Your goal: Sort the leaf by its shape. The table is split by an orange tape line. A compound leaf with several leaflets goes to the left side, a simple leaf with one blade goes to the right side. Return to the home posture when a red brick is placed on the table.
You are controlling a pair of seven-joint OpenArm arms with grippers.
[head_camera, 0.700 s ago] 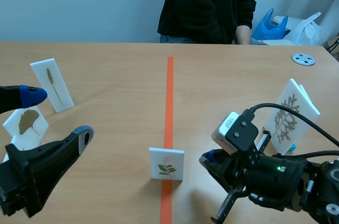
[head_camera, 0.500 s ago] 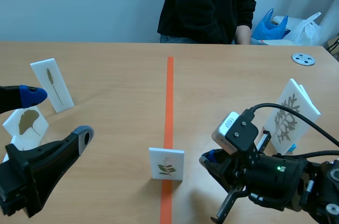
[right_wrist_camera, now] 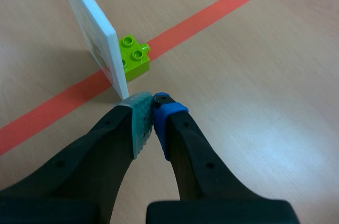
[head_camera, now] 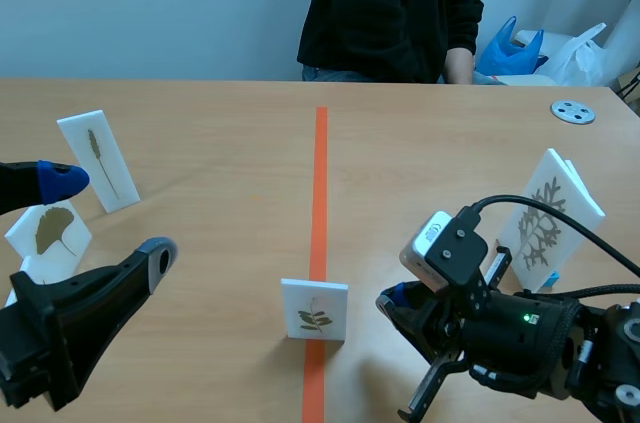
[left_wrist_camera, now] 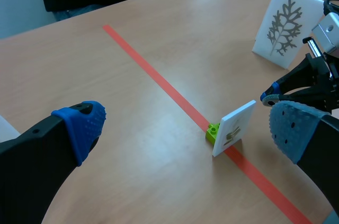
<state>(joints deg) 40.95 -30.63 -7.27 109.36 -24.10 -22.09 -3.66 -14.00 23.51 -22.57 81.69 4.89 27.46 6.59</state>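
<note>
Leaf card point(head_camera: 314, 310) upright on tape line point(head_camera: 321, 163), right gripper point(right_wrist_camera: 152, 105) closed beside it

- Worktop point(head_camera: 220, 143): smooth, matt wood grain.
- Leaf card point(head_camera: 314, 310): stiff, smooth white sheet.
- Green brick point(right_wrist_camera: 135, 59): glossy moulded plastic.
- Pads point(left_wrist_camera: 82, 126): soft, dotted, matt.
</note>
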